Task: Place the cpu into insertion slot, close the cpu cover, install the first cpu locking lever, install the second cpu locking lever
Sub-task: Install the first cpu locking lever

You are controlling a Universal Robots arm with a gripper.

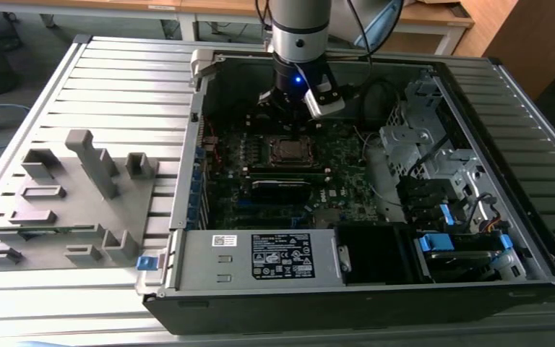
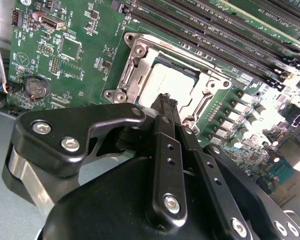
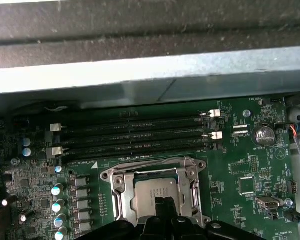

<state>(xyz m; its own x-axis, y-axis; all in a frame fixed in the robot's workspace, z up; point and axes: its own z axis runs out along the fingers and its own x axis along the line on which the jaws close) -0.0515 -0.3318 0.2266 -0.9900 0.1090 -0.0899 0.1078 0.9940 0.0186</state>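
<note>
Exterior view, going from its left to its right: a grey plastic fixture block point(image 1: 66, 199) is sitting on the slatted metal table point(image 1: 123, 79), just beside the open computer case point(image 1: 374, 289). Inside the case the dark green motherboard point(image 1: 258, 195) is lying flat, and the arm point(image 1: 300, 36) is reaching straight down from above, its wrist standing nearly vertical over the board's far part. The gripper point(image 1: 292, 108) is hanging just beyond the insertion slot point(image 1: 288, 150), close above the board. Further toward the exterior view's right, drive bays point(image 1: 432, 144) with blue tabs are lining the case.

Second wrist view is showing the gripper point(image 2: 166, 102) with its black fingers point(image 2: 162, 130) pressed together side by side, gripping nothing visible, their tips hovering over the edge of the socket. The cpu point(image 2: 170, 82) is lying in the insertion slot point(image 2: 135, 50), and the cpu cover point(image 2: 140, 75) is lying down flat around it, framing the chip's pale top.

First wrist view is showing the same chip point(image 3: 155, 192) seated under the cover point(image 3: 121, 195), with memory slots point(image 3: 135, 135) running beside it.
</note>
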